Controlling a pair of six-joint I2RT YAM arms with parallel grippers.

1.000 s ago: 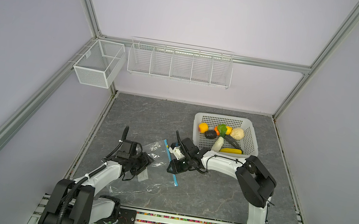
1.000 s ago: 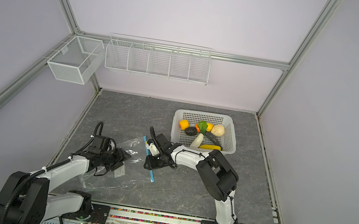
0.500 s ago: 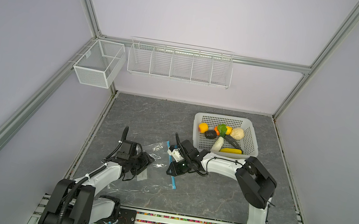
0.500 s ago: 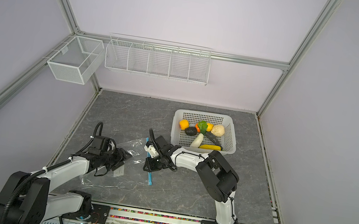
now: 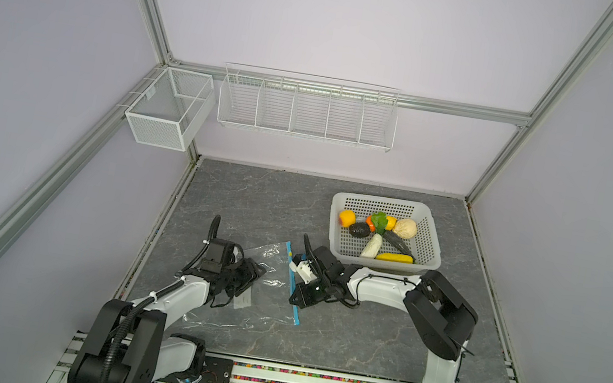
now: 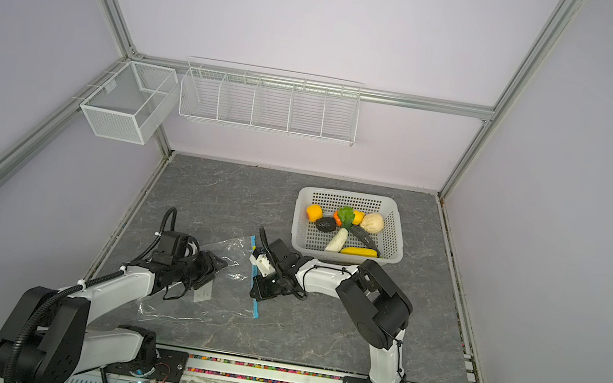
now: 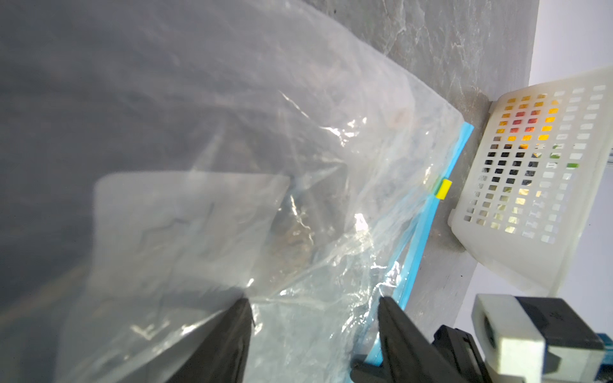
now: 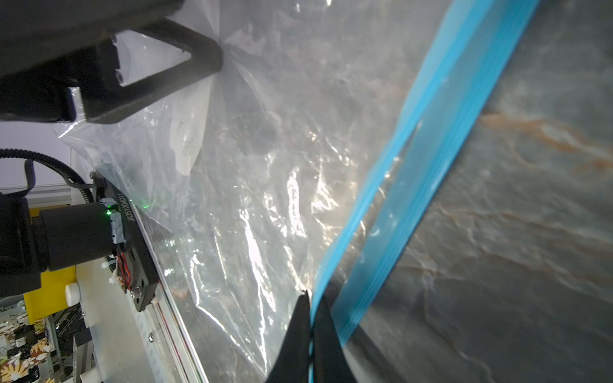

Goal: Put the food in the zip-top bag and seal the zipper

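The clear zip-top bag [image 5: 265,303] [image 6: 226,297] lies flat on the grey table between both arms. Its blue zipper [image 5: 290,249] [image 7: 428,212] faces the basket, and the yellow slider [image 7: 443,189] sits partway along it. My right gripper [image 5: 294,302] [image 8: 311,308] is shut on the upper layer of the blue zipper [image 8: 447,116], which is lifted off the lower layer. My left gripper [image 5: 253,272] [image 7: 313,300] stands open over the bag [image 7: 232,132], its fingers touching the plastic near the white label [image 8: 189,132]. All the food [image 5: 371,245] lies in the white basket [image 5: 379,201].
The perforated white basket [image 6: 346,196] stands at the back right, just behind my right forearm. Two wire baskets [image 5: 306,108] hang on the back wall and left corner. A metal rail [image 5: 306,382] runs along the table's front edge.
My right gripper has closed onto the zipper strip and shifted slightly with it. The left arm and the food have not moved.
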